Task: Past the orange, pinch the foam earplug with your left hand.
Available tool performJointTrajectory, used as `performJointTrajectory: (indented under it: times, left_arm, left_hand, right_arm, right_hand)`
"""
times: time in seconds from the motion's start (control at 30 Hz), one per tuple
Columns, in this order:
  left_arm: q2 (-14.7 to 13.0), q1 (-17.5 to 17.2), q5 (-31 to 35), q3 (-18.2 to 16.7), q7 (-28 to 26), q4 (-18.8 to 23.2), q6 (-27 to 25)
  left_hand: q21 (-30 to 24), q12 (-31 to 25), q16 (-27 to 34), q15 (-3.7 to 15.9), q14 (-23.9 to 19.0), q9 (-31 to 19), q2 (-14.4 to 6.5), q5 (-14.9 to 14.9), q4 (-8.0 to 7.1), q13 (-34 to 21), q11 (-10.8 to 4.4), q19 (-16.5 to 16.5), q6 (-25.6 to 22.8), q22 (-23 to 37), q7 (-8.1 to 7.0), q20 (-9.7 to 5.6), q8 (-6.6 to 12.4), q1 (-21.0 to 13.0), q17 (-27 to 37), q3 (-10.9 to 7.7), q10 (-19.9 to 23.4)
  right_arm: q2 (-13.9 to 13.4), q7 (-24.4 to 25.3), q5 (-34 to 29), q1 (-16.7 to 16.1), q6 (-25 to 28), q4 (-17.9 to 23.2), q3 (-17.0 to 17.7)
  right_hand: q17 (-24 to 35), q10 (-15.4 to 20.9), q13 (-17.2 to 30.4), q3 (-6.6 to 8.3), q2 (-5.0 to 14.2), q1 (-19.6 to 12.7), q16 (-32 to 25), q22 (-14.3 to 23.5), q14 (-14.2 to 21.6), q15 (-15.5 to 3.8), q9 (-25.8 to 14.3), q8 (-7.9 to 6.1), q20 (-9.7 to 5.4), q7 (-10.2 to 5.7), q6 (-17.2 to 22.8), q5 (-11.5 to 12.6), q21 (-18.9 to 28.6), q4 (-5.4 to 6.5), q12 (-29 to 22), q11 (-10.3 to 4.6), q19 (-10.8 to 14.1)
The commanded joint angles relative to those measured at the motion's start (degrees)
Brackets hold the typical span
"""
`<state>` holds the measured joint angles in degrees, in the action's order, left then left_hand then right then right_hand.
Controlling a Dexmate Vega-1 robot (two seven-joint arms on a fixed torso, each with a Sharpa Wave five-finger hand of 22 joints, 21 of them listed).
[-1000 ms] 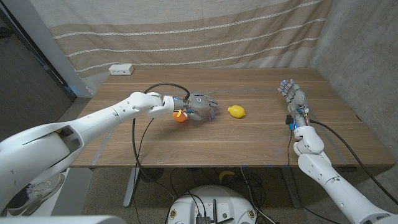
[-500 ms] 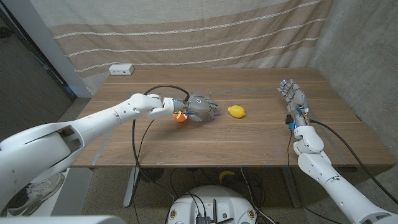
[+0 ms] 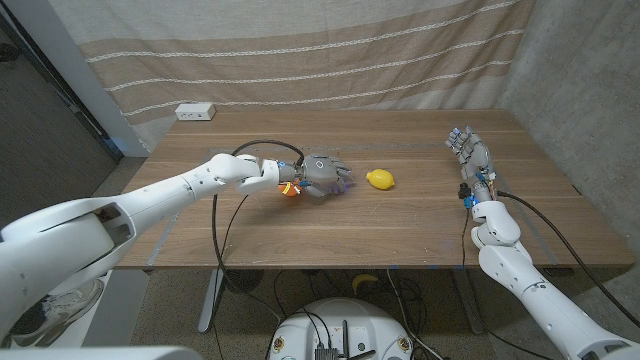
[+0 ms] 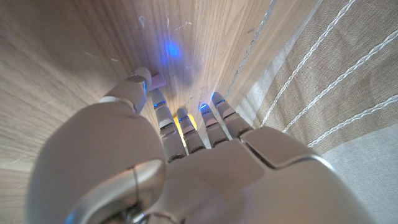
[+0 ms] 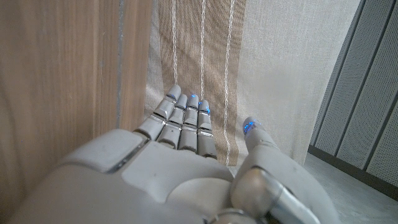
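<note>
The left hand (image 3: 325, 176) reaches over the orange (image 3: 288, 187) so its fingers land just beyond it. In the left wrist view the thumb tip touches the earplug (image 4: 157, 79); whether it is pinched, I cannot tell. The lemon (image 3: 379, 179) lies just past the orange. The right hand (image 3: 470, 153), well apart, waits with fingers spread, holding nothing.

Table (image 3: 330, 225) matt brown wood, fine grain, with the orange and lemon near the left hand (image 3: 325, 176). Both hands smooth grey plastic with slight sheen; arm shells glossy white. Curtain (image 3: 300, 50) past the hands is coarse woven beige cloth.
</note>
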<state>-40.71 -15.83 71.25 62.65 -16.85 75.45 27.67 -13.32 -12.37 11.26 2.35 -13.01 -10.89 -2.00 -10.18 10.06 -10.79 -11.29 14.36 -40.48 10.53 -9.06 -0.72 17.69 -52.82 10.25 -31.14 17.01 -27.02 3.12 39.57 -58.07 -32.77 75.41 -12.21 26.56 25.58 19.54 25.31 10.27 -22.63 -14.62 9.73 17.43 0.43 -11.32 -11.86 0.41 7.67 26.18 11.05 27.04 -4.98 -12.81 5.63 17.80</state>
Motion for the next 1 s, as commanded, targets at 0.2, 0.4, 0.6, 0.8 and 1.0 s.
performJointTrajectory:
  times: [0.2, 0.4, 0.6, 0.8, 1.0]
  left_arm:
    - [1.71, 1.64, 0.96, 2.76, -0.53, -4.21, -0.9]
    - [2.16, 2.16, 0.32, 3.65, 0.06, -5.29, -0.87]
    - [2.38, 2.21, -0.86, 4.05, -1.36, -6.67, -0.5]
    - [3.1, 2.46, -2.67, 4.33, -4.57, -9.32, 0.97]
    - [4.24, 2.22, -6.13, 3.49, -9.03, -12.23, 1.72]
  left_hand:
    - [-0.25, -0.36, 0.24, 8.34, -1.59, -0.4, -1.7, -0.39, 0.38, -0.1, -0.56, 1.05, -7.04, 0.33, 2.13, -0.67, 1.82, -3.26, 0.08, 0.87, 2.96]
    - [-0.16, -0.42, 0.11, 9.01, -2.52, -0.96, -1.66, -0.28, 0.27, -0.13, -0.68, 1.38, -14.41, 0.32, 4.54, -1.15, 4.01, -4.92, -0.04, 2.65, 5.15]
    - [-0.29, -0.79, -0.04, 9.77, -3.35, -1.2, -0.27, -0.65, 0.81, -0.2, -0.94, 2.54, -19.46, 0.19, 6.45, -2.64, 5.52, -7.79, -0.14, 3.84, 8.27]
    - [-0.38, -1.25, -0.13, 9.95, -4.33, -2.87, 1.06, -1.17, 0.5, -0.29, -1.11, 3.66, -21.46, 0.1, 7.52, -3.57, 7.05, -9.93, -0.05, 5.02, 11.02]
    - [-0.37, -1.32, 0.11, 10.3, -5.73, -4.87, -0.13, -1.41, -0.17, -0.36, -0.91, 4.06, -19.82, 0.15, 7.33, -3.67, 7.6, -10.42, 0.16, 5.65, 12.08]
  right_arm:
    - [-0.1, 0.97, -0.61, 0.07, 0.11, 0.13, 0.06]
    - [-0.24, 1.19, -0.91, 0.29, 0.23, 0.19, 0.03]
    - [-0.24, 1.28, -1.05, 0.57, 0.42, -0.02, -0.06]
    - [-0.19, 1.61, -1.46, 0.92, 0.45, -0.31, -0.19]
    - [0.01, 1.9, -1.7, 1.26, 0.53, -0.7, -0.36]
  right_hand:
    - [0.05, 0.43, 0.15, 0.29, -0.02, 0.5, -0.4, 0.32, 0.55, 0.08, -0.11, 0.0, -0.04, 0.13, 0.72, 0.14, -0.33, -0.15, -0.22, 0.3, 0.64]
    - [0.06, 0.49, 0.18, 0.34, -0.03, 0.57, -0.45, 0.33, 0.6, -0.06, -0.11, -0.05, 0.0, 0.06, 0.87, 0.14, -0.44, -0.19, -0.25, 0.27, 0.68]
    - [0.03, 0.5, 0.17, 0.38, -0.02, 0.64, -0.45, 0.33, 0.6, -0.06, -0.11, -0.05, 0.0, 0.05, 0.92, 0.13, -0.55, -0.22, -0.24, 0.3, 0.71]
    - [0.0, 0.5, 0.18, 0.42, 0.01, 0.72, -0.46, 0.34, 0.63, 0.01, -0.12, -0.06, 0.01, 0.08, 0.98, 0.13, -0.65, -0.22, -0.24, 0.21, 0.77]
    - [-0.02, 0.57, 0.17, 0.45, 0.03, 0.83, -0.49, 0.34, 0.68, -0.02, -0.12, -0.09, 0.03, 0.09, 1.08, 0.11, -0.74, -0.2, -0.26, 0.47, 0.83]
